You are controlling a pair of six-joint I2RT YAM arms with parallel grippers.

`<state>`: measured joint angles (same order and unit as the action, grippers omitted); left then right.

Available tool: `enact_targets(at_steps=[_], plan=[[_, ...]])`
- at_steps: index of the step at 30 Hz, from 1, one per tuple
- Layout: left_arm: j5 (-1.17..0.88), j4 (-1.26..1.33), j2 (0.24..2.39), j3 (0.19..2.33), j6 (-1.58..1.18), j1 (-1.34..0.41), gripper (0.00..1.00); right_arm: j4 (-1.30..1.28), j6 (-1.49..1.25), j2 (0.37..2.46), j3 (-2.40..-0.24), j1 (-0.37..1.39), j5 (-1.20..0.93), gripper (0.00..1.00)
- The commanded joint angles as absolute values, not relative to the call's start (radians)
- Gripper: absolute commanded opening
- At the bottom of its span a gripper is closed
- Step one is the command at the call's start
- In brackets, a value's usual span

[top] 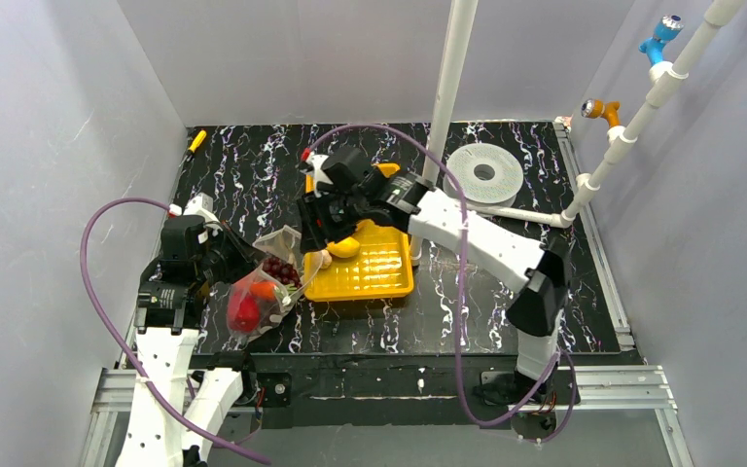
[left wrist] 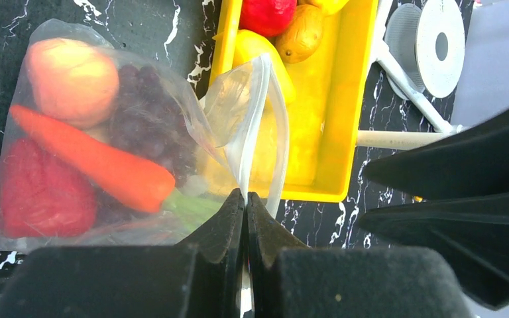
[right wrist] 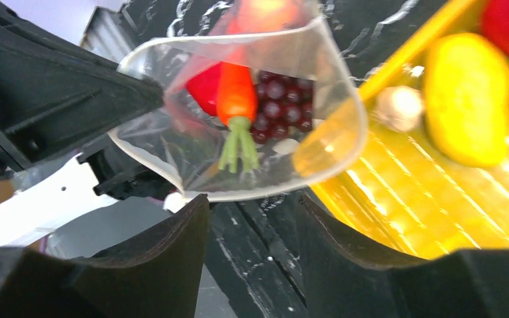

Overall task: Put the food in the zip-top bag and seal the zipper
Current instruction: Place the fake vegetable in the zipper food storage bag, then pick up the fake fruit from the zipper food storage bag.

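The zip-top bag (top: 258, 297) lies left of the yellow tray (top: 374, 268), its mouth gaping open toward the tray. Inside it are a carrot (left wrist: 99, 165), purple grapes (left wrist: 149, 126), a red piece (left wrist: 40, 199) and a tan-orange round fruit (left wrist: 73, 79). My left gripper (left wrist: 246, 197) is shut on the bag's mouth edge at the zipper (left wrist: 270, 119). My right gripper (right wrist: 252, 205) hovers open just in front of the bag's mouth (right wrist: 238, 119), nothing between its fingers. More food lies in the tray: a yellow fruit (right wrist: 467, 99), a pale tan piece (right wrist: 401, 106), a red fruit (left wrist: 265, 13).
A white disc-shaped roll (top: 484, 172) sits at the back right beside a white upright pipe (top: 452, 88). A small yellow item (top: 197, 139) lies at the back left corner. Grey walls close in on both sides.
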<state>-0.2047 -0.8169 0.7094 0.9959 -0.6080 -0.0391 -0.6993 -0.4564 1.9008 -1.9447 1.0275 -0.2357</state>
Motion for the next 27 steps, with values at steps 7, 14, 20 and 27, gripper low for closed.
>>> enact_targets(at_steps=[7,14,20,27], plan=[[-0.216,-0.803,0.700,1.013,-0.564,-0.042,0.00,-0.623,-0.287,1.708,-1.691,0.924,0.029,0.77],[-0.195,-0.824,0.700,1.024,-0.561,-0.041,0.00,-0.661,-0.210,1.854,-1.711,0.899,0.134,0.77],[-0.175,-0.842,0.692,1.026,-0.570,-0.041,0.00,-0.699,-0.189,1.978,-1.811,0.912,0.147,0.75],[-0.178,-0.843,0.687,1.025,-0.573,-0.042,0.00,-0.704,-0.168,2.068,-1.899,0.943,0.185,0.75]])
